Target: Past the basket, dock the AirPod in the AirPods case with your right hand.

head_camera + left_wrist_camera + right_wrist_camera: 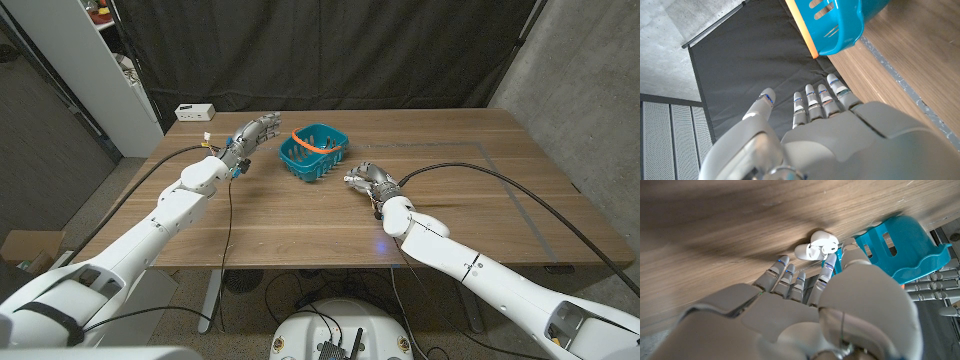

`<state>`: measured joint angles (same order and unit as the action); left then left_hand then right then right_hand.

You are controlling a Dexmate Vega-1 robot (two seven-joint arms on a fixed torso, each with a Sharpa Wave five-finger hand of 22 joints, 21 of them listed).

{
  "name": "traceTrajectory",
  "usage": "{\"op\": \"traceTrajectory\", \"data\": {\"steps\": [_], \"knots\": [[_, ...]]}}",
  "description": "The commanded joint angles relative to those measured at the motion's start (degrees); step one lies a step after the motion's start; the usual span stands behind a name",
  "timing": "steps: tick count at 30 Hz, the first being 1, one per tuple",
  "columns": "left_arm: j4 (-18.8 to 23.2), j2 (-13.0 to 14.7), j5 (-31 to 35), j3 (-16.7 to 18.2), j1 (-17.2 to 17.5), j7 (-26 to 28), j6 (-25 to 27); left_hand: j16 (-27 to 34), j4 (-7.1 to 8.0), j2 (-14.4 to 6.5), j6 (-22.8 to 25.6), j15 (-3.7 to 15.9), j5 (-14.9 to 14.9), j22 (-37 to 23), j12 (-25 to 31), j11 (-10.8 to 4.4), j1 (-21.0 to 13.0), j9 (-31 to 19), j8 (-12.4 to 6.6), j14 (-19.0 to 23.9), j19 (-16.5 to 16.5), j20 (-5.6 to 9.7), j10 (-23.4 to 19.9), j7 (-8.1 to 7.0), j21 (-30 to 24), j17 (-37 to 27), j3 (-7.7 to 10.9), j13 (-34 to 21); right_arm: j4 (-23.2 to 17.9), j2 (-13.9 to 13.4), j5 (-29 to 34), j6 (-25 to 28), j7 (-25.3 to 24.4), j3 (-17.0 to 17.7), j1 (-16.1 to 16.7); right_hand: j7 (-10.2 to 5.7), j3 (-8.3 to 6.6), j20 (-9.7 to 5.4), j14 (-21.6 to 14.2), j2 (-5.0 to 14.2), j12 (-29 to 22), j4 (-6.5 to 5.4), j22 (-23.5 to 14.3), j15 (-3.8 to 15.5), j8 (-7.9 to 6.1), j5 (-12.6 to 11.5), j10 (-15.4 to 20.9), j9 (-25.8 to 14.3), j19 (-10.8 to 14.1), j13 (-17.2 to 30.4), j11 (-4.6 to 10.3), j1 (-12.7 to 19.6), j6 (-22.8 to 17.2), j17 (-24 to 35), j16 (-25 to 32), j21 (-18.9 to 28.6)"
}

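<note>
The open white AirPods case point(807, 251) lies on the wooden table beside the teal basket point(316, 153), at the tips of my right hand point(370, 181). The white AirPod point(829, 244) sits at the case's mouth, pinched between the thumb and a fingertip point(828, 262) of my right hand point(805, 305); its stem is hidden. In the head view the case point(350, 180) is a small white spot just left of that hand. My left hand point(254, 133) hovers left of the basket with its fingers apart and nothing in it, and the basket's orange-edged rim point(830, 30) is close to it.
A white box point(195, 111) sits at the table's back left corner. Grey tape lines point(520, 205) cross the right half of the table. Black curtains hang behind the table. My left hand's fingers point(935, 287) stop short of the basket point(900, 245).
</note>
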<state>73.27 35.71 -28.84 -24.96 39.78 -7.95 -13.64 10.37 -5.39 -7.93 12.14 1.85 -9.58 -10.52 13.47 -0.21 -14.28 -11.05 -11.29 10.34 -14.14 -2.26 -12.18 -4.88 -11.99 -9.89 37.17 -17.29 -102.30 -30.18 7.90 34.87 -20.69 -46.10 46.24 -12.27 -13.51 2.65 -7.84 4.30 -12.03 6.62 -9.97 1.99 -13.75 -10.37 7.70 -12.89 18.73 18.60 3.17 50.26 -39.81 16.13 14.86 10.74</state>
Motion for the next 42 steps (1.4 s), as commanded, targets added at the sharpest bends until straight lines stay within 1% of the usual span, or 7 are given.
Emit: {"op": "traceTrajectory", "data": {"steps": [1, 13, 18, 20, 28, 39, 42], "knots": [[0.47, 0.18, -0.08, -0.02, 0.22, 0.09, 0.52, 0.09, -0.29, -0.08, -0.06, 0.21, -0.43, -0.11, 0.30, -0.17, 0.08, -0.33, 0.02, -0.04, -0.19, -0.12, -0.05, -0.40, -0.07, -0.15, -0.01, -0.05, -1.02, -0.12, -0.73, 3.88, 0.60, -0.36, -0.22, 0.38, 0.22, 0.46, 0.12, 0.14, -0.08, -0.79, -0.23, 2.94, -0.29, 0.21, 0.24, 0.08, 0.30, 0.10, -0.24, -1.57, -1.43, 0.34, 0.08, 0.48], [-0.30, 0.11, -0.19, -0.20, -0.39, -0.59, 0.82, 0.04, -0.33, -0.01, -0.21, 0.14, -0.42, -0.11, 0.24, -0.35, 0.10, -0.33, 0.06, -0.20, -0.06, -0.30, 0.12, -0.42, -0.02, -0.15, -0.04, -0.03, -2.56, -0.06, -2.85, 12.26, 4.39, -2.03, -3.20, 1.16, 1.51, 0.71, 3.04, 1.08, 0.24, -2.95, -0.32, 1.68, 1.32, 0.13, -1.36, 0.58, -1.54, -0.24, -1.15, -6.90, 0.09, 1.04, -0.68, 0.20], [-0.25, 0.29, -0.32, -0.07, -0.18, -0.72, 0.64, 0.04, -0.35, 0.00, -0.25, 0.05, -0.42, -0.11, 0.21, -0.34, 0.11, -0.33, 0.07, -0.23, -0.04, -0.36, 0.22, -0.43, -0.02, -0.15, -0.04, -0.02, -2.72, 0.04, -2.95, 10.82, 1.64, -1.66, -2.33, 2.67, 2.01, 0.71, 2.51, 1.33, -0.23, -3.60, -0.32, 1.32, 1.31, -0.03, -0.51, 0.64, -0.92, -0.42, -2.59, -8.97, -0.49, 1.17, -0.40, 0.66], [-0.48, 0.24, -0.42, -0.03, -0.18, -0.98, 0.30, 0.03, -0.35, 0.00, -0.22, 0.04, -0.43, -0.12, 0.23, -0.24, 0.11, -0.33, 0.05, -0.27, -0.03, -0.35, 0.19, -0.45, -0.02, -0.15, -0.03, -0.02, -2.74, 0.02, -3.08, 9.23, 0.35, -1.16, -1.62, 3.92, 2.07, 0.48, 0.95, 1.35, -0.89, -3.32, -0.28, 1.33, 0.71, -0.27, 1.17, 0.58, 0.60, -0.57, -2.68, -9.49, -2.33, 0.97, 0.10, 1.23], [-0.37, 0.25, -0.51, -0.05, -0.10, -0.89, 0.60, 0.05, -0.40, 0.04, -0.17, 0.02, -0.43, -0.12, 0.21, -0.20, 0.10, -0.33, 0.02, -0.27, -0.01, -0.38, 0.23, -0.30, -0.02, -0.14, -0.04, 0.00, -2.88, 0.40, -3.46, 8.61, -1.75, -0.49, -0.77, 5.51, 1.93, -0.11, -1.55, 1.39, -1.70, -2.43, -0.21, 1.35, 0.12, -0.53, 3.57, 0.44, 2.96, -0.83, -4.22, -9.62, -4.51, 0.51, 0.81, 1.86], [0.26, 0.23, -0.34, -0.35, 0.01, -0.62, 1.35, 0.06, -0.48, 0.06, -0.22, -0.08, -0.44, -0.12, 0.19, -0.17, 0.07, -0.33, 0.02, -0.29, 0.09, -0.48, 0.33, -0.29, 0.01, -0.13, -0.04, 0.01, -3.23, -0.12, -4.50, 10.24, -0.28, -1.23, -1.58, 6.14, 1.88, -0.13, -1.54, 1.57, -1.80, -2.12, -0.20, 1.52, 0.01, -0.59, 4.11, 0.42, 2.37, -0.95, -4.13, -9.86, -5.32, 0.34, 0.71, 1.45], [0.26, 0.19, -0.33, -0.45, -0.02, -0.68, 1.48, 0.04, -0.50, 0.07, -0.24, -0.14, -0.44, -0.12, 0.18, -0.17, 0.07, -0.33, 0.03, -0.35, 0.13, -0.51, 0.39, -0.34, 0.02, -0.12, -0.04, 0.01, -3.61, -0.84, -5.39, 11.80, 2.30, -1.85, -2.87, 6.52, 1.86, -0.11, -0.59, 1.93, -1.65, -2.16, -0.23, 1.62, 0.31, -0.63, 3.92, 0.53, 1.65, -1.04, -3.33, -10.34, -5.16, 0.40, 0.37, 1.11]]}}
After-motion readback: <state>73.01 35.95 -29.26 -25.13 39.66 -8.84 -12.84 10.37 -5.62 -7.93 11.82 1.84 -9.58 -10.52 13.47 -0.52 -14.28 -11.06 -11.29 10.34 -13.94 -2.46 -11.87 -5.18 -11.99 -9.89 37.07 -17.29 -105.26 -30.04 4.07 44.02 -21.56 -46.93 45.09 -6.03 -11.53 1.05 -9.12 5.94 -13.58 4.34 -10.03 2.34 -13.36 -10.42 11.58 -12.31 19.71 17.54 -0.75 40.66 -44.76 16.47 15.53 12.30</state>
